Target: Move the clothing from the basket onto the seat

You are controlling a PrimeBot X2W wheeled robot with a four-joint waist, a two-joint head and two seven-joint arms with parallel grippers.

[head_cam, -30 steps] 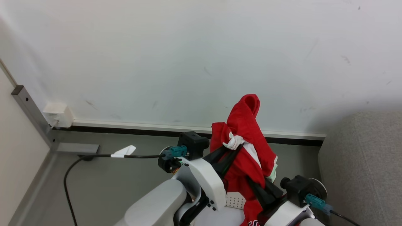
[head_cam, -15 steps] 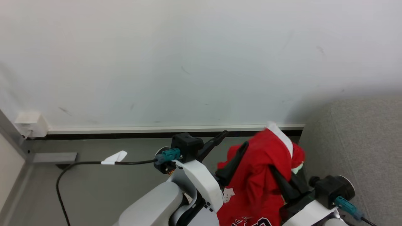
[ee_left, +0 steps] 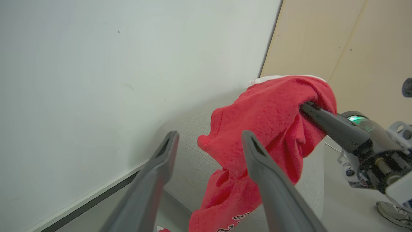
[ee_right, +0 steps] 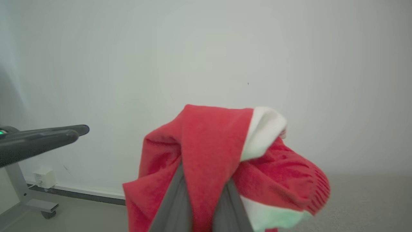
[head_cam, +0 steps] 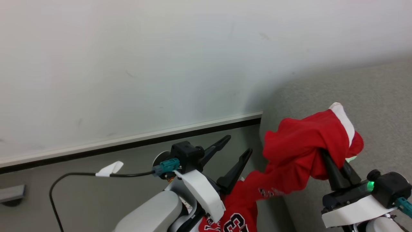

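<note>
The right end effector has its two long dark fingers pinched together on a bunch of bright red jersey clothing with white trim. The fold wraps over the fingertips and hides them. In the head view the bunch sits at about 3 o'clock, held aloft over the near end of the large light grey fabric sofa and, as far as shows, not laid on it. A red tail sags from there toward 6 o'clock, where dark navy white-outlined numerals show beside the left arm. I cannot tell whether that is one garment or two.

The left end effector, near 6 o'clock, stands wide open and holds nothing. In its wrist view the cloth hangs by the finger at 3 o'clock; I cannot tell whether the two touch.

The clothing looks light, soft and wholly limp, so it should sag from wherever it is held and keep no shape. A pinch on a thick gathered fold, as here by the white hem, seems the safest hold, since a single layer might slide free. The hanging tail could catch on the open left fingers.
</note>
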